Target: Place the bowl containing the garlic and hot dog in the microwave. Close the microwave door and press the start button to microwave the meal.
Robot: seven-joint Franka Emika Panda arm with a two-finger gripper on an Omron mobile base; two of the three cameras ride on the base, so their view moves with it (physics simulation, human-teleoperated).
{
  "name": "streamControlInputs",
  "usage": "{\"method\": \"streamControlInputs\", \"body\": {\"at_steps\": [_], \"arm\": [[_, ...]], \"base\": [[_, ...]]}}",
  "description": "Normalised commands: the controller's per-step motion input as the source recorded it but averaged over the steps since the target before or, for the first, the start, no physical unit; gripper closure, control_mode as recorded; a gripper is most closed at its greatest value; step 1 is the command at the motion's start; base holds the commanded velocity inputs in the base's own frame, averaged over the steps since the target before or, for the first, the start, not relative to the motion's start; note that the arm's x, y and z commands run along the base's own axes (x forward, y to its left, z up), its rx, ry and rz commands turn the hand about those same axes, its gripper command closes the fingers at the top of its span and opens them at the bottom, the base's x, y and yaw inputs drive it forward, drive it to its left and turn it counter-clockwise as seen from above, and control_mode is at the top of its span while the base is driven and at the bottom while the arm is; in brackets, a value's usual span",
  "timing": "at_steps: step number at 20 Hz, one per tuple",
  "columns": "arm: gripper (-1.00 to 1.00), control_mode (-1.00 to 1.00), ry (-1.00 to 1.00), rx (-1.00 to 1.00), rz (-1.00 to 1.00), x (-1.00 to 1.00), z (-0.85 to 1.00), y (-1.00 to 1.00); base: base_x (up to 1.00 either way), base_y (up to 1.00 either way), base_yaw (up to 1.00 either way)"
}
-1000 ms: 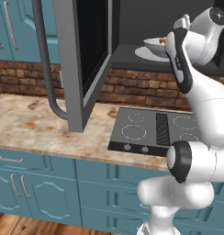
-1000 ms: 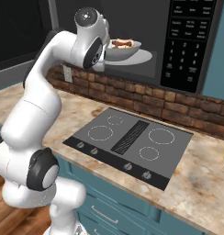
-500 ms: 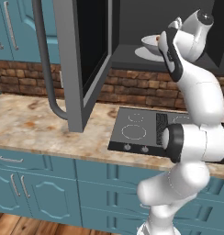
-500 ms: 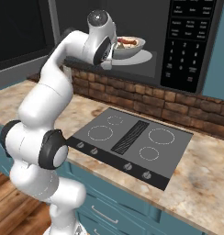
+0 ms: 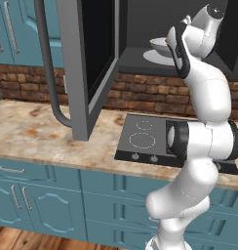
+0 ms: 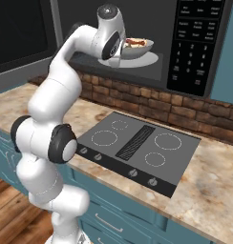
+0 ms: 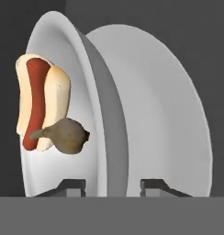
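Between pincer (image 7: 111,184) tips: bowl (image 7: 132,114) rim, gripped; hot dog (image 7: 40,105), garlic (image 7: 68,136) inside.

- No text, brand, number or sign can be read anywhere, except the digits on the microwave's keypad.
- The microwave (image 6: 195,43) has a black keypad panel (image 6: 194,40) on its right side, seen in the right base view. The panel carries rows of small white labels on its buttons, but every label except the digits is too small and blurred to make out.
- The stovetop (image 6: 137,145) on the counter (image 6: 209,186) bears only white ring outlines marking its burners, plus a row of round knobs along its front edge. None of these marks is lettering.
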Motion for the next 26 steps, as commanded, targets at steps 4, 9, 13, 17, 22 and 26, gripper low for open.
{"method": "streamControlInputs", "body": {"at_steps": [4, 9, 13, 17, 22, 26], "arm": [[-1.00, -1.00, -0.18, 0.00, 0.02, -0.61, 0.00, 0.00], [-1.00, -1.00, -0.29, -0.06, 0.06, -0.92, -0.01, 0.03], [-1.00, -1.00, -0.04, -0.25, 0.19, -1.00, -0.01, 0.17], [-1.00, -1.00, 0.01, -0.43, 0.35, -1.00, 0.04, 0.15], [-1.00, -1.00, 0.13, -0.63, 0.41, -1.00, 0.14, 0.38], [-1.00, -1.00, 0.21, -0.78, 0.38, -1.00, 0.17, 0.53]], "base": [[0.00, 0.00, 0.00], [0.00, 0.00, 0.00], [0.00, 0.00, 0.00], [0.00, 0.00, 0.00], [0.00, 0.00, 0.00], [0.00, 0.00, 0.00]]}}
